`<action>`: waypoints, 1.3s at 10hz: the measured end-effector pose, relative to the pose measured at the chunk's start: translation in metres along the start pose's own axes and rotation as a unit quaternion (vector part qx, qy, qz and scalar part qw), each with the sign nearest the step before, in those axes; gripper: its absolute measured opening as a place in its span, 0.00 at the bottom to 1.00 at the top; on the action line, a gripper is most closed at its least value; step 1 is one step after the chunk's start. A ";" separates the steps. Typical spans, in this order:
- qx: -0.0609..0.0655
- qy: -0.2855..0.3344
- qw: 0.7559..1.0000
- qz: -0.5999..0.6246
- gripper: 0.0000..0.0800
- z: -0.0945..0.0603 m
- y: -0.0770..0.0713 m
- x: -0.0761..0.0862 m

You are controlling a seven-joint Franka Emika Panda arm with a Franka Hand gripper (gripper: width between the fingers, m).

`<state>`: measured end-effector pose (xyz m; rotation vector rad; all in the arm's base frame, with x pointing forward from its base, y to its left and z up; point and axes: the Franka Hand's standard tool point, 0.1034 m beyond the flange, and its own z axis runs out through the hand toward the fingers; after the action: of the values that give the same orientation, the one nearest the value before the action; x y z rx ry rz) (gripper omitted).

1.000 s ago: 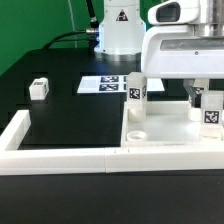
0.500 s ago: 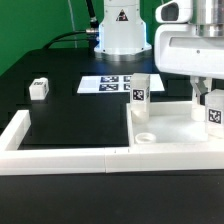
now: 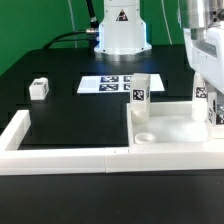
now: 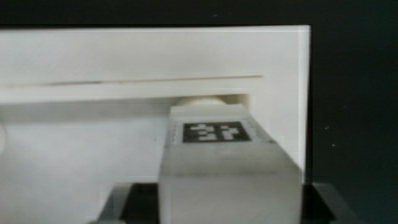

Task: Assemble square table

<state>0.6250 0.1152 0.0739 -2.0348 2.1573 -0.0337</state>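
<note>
- The gripper (image 4: 222,200) is narrowed onto a leg (image 3: 213,108), gripping it upright from both sides.
- That leg is at the slab (image 3: 175,128), by its edge on the exterior view's right; I cannot tell whether it touches.
- A second leg (image 3: 140,90) stands upright at the slab's far corner on the exterior view's left.
- A socket (image 3: 145,137) is at the near corner.
- A third leg (image 3: 39,89) sits apart on the table (image 3: 70,112), to the exterior view's left of the marker board (image 3: 108,84).
- White bars (image 3: 60,157) run along the front.
</note>
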 end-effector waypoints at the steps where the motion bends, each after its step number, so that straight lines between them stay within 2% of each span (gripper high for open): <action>1: 0.000 -0.001 0.999 0.049 0.37 0.000 0.000 -0.002; 3: 0.000 -0.001 1.000 0.026 0.37 0.000 0.000 -0.002; 4: -0.001 0.001 1.000 -0.007 0.53 0.000 0.001 -0.002; 5: -0.009 0.007 0.992 -0.126 0.69 0.001 0.002 -0.004; 6: -0.013 0.018 0.973 -0.229 0.78 0.004 0.003 -0.010; 7: -0.011 0.020 0.959 -0.283 0.78 0.005 0.004 -0.014; 9: -0.012 0.021 0.944 -0.330 0.81 0.005 0.003 -0.012; 10: -0.016 0.025 0.912 -0.410 0.81 0.005 0.003 -0.011; 11: -0.025 0.034 0.863 -0.504 0.81 0.006 0.004 -0.009; 12: -0.031 0.037 0.825 -0.562 0.81 0.007 0.003 -0.009; 13: -0.035 0.036 0.772 -0.634 0.81 0.006 -0.001 -0.008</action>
<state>0.6273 0.1236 0.0690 -3.0878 0.4033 -0.1979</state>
